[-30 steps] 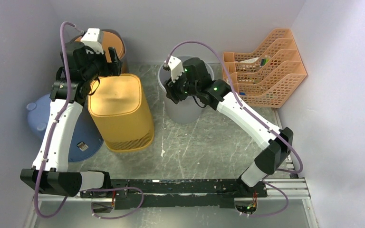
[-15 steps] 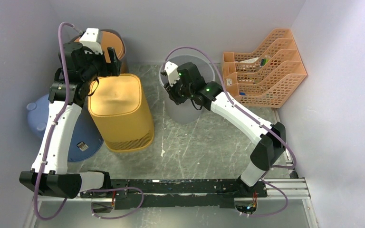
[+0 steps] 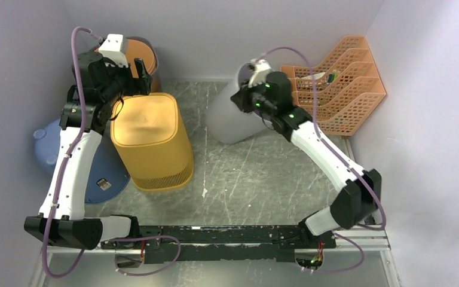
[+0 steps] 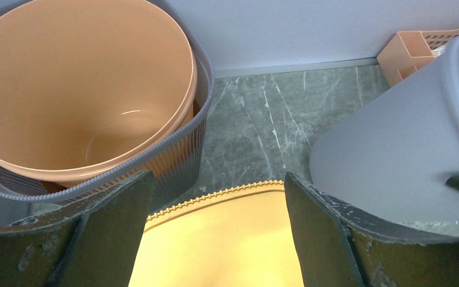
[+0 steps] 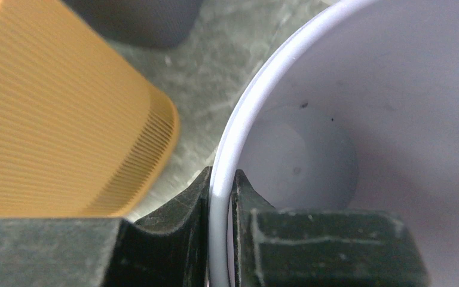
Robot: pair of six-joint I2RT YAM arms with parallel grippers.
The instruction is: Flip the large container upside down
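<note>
Step in hand: tipping. The right gripper [image 5: 221, 185] pinches the white rim [image 5: 248, 119] of the grey container [image 3: 230, 119]. One finger is inside the wall and one outside, and the rim runs straight up out of the jaws. The container's inside and floor lie ahead of the jaws and to their right. The ribbed yellow bin [image 3: 152, 140] lies off to their left, apart from them.

In the top view the container hangs tilted from the grip, mouth up by the jaws and base slanting down and away toward the table [image 3: 263, 179]. I can't tell if the base edge touches it.

The left gripper [image 4: 218, 233] has its jaws spread wide and holds nothing. The yellow bin's top sits just below and between them, and an orange pot [image 4: 77, 89] is ahead to their left.

Judged roughly partway, not inverted yet. The next move calls for more wrist roll while holding the pinch firm, bringing the mouth down flat onto bare table. The thin rim could slip, and the file rack [image 3: 334, 84] is close behind the jaws.
</note>
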